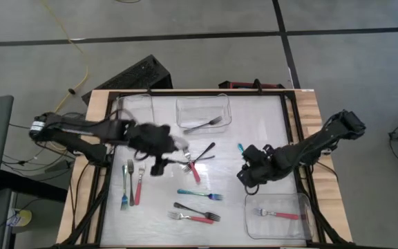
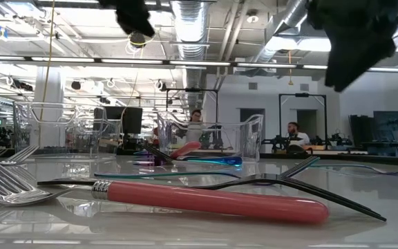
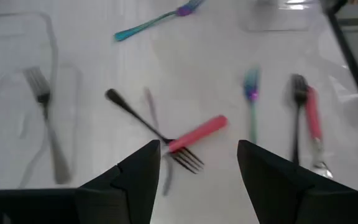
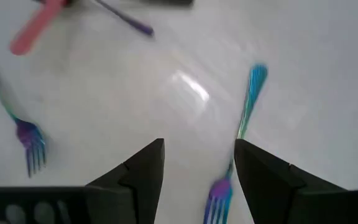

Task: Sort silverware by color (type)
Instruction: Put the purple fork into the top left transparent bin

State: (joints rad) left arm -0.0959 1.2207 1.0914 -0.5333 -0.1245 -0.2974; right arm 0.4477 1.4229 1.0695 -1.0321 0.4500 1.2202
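Silverware (image 1: 197, 172) loose on table, both grippers' jaws part open, empty: left gripper (image 3: 197, 163), right gripper (image 4: 199, 163).

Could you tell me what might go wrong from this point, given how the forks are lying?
1. The left gripper, open, hovers over a red-handled fork crossed with a black-handled fork; closing could catch both or drag one aside.
2. The right gripper, open, is well above a blue-handled fork lying flat on the table; the fingers may slide off its thin handle.
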